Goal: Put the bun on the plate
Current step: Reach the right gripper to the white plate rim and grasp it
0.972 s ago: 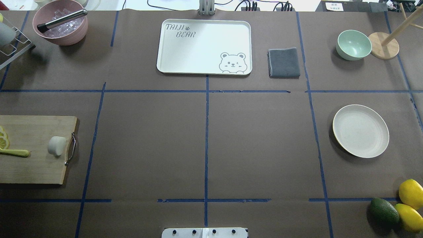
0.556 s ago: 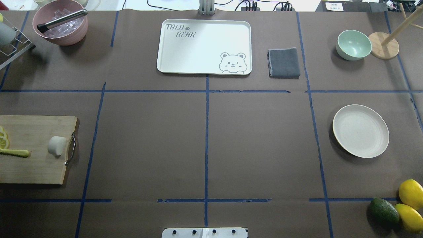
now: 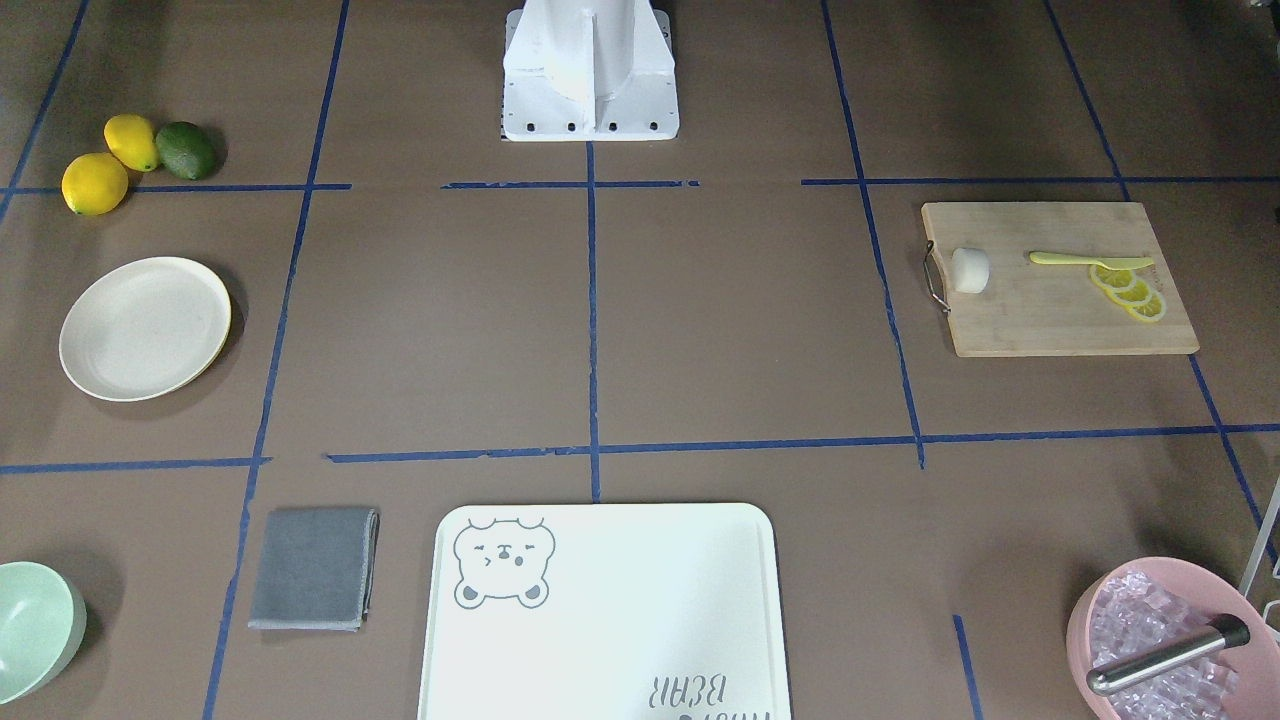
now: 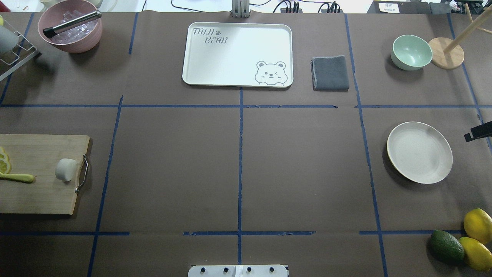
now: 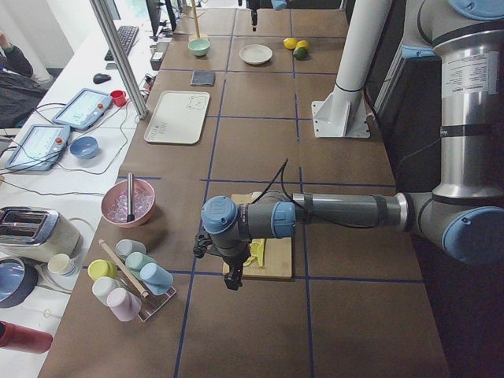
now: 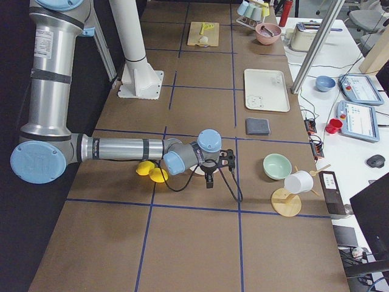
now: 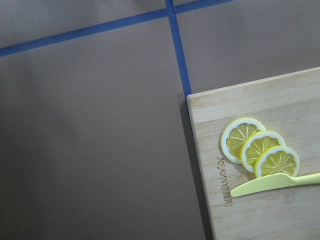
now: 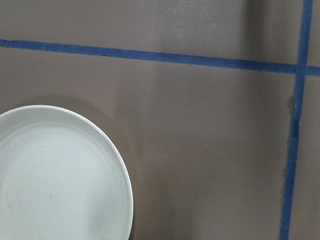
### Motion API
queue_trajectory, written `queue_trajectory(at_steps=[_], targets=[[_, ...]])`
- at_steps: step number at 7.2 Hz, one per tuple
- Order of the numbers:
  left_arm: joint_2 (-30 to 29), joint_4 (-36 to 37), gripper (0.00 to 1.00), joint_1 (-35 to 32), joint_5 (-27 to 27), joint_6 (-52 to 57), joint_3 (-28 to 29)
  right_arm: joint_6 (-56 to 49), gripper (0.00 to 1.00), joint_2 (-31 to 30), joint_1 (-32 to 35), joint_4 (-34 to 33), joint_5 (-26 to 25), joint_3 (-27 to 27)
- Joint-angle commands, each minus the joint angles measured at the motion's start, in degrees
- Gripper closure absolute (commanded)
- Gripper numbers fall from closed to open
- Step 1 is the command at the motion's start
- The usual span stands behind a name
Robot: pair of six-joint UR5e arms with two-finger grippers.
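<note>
The bun (image 4: 66,169) (image 3: 969,270), a small white lump, lies on the wooden cutting board (image 4: 34,192) close to its metal handle. The cream-white plate (image 4: 419,152) (image 3: 145,328) sits bare on the right side of the table, and its rim fills the lower left of the right wrist view (image 8: 55,175). My left gripper (image 5: 232,274) hangs over the board's outer end, away from the bun; it is open. Only a black tip of my right gripper (image 4: 477,132) shows at the overhead view's right edge, just beyond the plate; it is open.
Lemon slices (image 7: 260,150) and a yellow-green knife (image 7: 275,184) lie on the board. A bear-print tray (image 4: 237,54), grey cloth (image 4: 330,73), mint bowl (image 4: 411,52) and pink bowl of ice (image 4: 70,29) line the far side. Two lemons and an avocado (image 4: 447,246) sit near right.
A black part of my right gripper has come into the overhead view at the right edge, beside the plate. The bun and plate have not moved.
</note>
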Motion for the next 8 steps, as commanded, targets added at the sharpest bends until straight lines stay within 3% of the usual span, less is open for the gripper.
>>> queue_trajectory(at_steps=[1, 3, 4, 5, 6, 7, 8], targets=[[0.0, 0.0, 0.00, 0.0, 0.0, 0.0, 0.0, 11.2, 0.00, 0.0, -6.8, 9.5, -4.0, -2.1], [0.0, 0.0, 0.00, 0.0, 0.1, 0.0, 0.1, 11.7, 0.01, 0.0, -10.4, 9.7, -6.8, -3.4], [0.0, 0.0, 0.00, 0.0, 0.0, 0.0, 0.0, 11.9, 0.20, 0.0, -10.4, 9.8, -6.8, -3.5], [0.0, 0.0, 0.00, 0.0, 0.0, 0.0, 0.1, 11.8, 0.55, -0.1, -10.4, 9.9, -6.8, -3.8], [0.0, 0.0, 0.00, 0.0, 0.0, 0.0, 0.0, 11.7, 0.79, -0.1, -10.4, 9.9, -6.8, -3.8], [0.0, 0.0, 0.00, 0.0, 0.0, 0.0, 0.0, 11.7, 0.97, 0.0, -10.4, 9.9, -6.6, -3.7], [0.0, 0.0, 0.00, 0.0, 0.0, 0.0, 0.0, 11.7, 0.99, 0.0, -10.4, 9.9, -6.5, -3.4]])
